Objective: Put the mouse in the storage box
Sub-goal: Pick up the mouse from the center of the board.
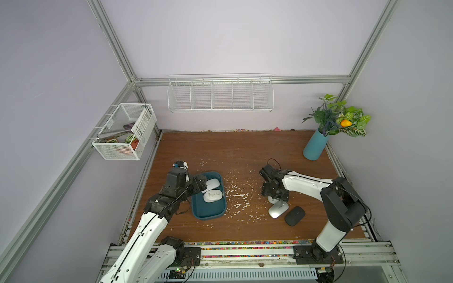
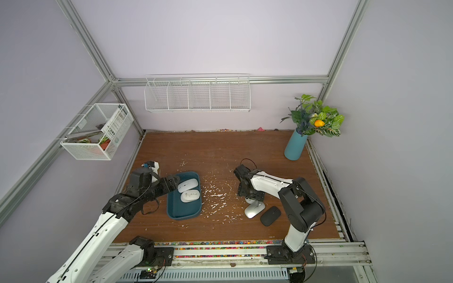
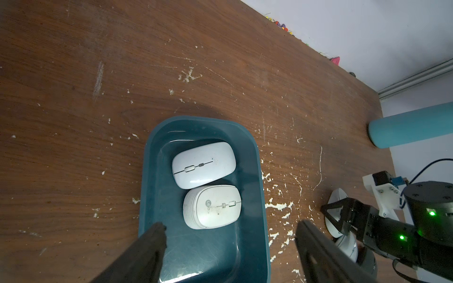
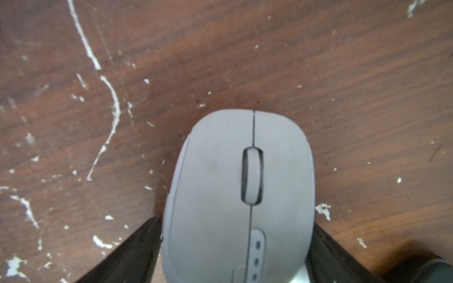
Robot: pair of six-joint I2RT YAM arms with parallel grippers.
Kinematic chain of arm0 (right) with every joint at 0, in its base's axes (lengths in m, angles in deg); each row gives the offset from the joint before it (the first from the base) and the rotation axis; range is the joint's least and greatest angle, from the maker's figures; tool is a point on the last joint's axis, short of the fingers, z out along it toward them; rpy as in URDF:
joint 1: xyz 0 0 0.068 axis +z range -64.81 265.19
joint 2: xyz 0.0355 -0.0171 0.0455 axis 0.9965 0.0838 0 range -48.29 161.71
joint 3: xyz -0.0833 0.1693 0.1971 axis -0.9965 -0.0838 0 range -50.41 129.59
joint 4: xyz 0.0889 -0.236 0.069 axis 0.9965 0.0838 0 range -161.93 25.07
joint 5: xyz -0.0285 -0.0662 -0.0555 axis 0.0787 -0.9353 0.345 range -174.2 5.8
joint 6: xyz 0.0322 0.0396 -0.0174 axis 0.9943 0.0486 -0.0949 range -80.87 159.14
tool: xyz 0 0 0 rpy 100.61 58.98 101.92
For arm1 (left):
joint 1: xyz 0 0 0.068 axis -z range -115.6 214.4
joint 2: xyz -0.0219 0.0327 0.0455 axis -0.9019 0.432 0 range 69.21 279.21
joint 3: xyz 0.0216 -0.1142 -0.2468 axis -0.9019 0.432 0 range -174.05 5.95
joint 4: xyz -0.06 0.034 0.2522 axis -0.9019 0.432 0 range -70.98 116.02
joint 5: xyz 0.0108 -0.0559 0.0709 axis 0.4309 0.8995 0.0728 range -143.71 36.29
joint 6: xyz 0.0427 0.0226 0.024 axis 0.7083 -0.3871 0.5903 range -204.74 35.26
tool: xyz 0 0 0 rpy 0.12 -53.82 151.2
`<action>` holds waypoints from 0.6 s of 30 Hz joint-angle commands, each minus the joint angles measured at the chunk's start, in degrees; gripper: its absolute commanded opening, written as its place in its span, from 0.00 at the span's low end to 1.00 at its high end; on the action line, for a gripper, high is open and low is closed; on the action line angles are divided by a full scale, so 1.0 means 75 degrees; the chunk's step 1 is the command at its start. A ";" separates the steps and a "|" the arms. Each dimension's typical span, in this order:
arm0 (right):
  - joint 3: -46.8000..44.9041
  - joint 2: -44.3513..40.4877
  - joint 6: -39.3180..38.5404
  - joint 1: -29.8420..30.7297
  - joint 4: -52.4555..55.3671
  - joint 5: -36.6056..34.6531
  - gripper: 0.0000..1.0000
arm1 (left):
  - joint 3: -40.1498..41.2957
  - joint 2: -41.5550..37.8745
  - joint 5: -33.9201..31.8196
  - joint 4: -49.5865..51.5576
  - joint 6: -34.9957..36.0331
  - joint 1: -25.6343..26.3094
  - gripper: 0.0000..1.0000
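A flat white mouse (image 1: pixel 212 184) and a ribbed white mouse (image 1: pixel 212 195) are filling the far half of the storage box (image 1: pixel 208 211), leaving its near half bare, while the left gripper (image 3: pixel 230 231) is hovering over the left rim, fingers spread. Open table (image 1: pixel 240 156) is stretching between the box and the right gripper (image 4: pixel 235 223), whose fingers are flanking a grey mouse (image 4: pixel 240 183). A silver mouse (image 1: pixel 278 209) and a black mouse (image 1: pixel 295 215) are crowding just beside it.

We're in a robotics lab cell, no doubt about it: an aluminium frame (image 1: pixel 113 41) boxes in bare lilac walls (image 1: pixel 232 36). Two robot arms, left (image 1: pixel 147 227) and right (image 1: pixel 306 186), are bolted to a metal rail (image 1: pixel 245 254) along the bench's (image 1: pixel 245 152) near edge. The bench top is scuffed and flecked white. Wire baskets (image 1: pixel 220 95) hang off the frame, and a vase (image 1: pixel 315 147) of greenery stands in the far right corner.
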 commanded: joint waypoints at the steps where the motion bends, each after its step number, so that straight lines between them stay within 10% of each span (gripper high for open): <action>1: -0.0003 0.0250 0.0160 0.0114 0.0505 -0.0096 0.89 | -0.0021 -0.0089 -0.0107 0.0081 0.0082 -0.0035 0.87; 18: 0.0385 0.0578 0.0006 0.0167 0.0452 -0.0158 0.84 | 0.0026 -0.0178 -0.0043 0.0036 0.0084 -0.0032 0.87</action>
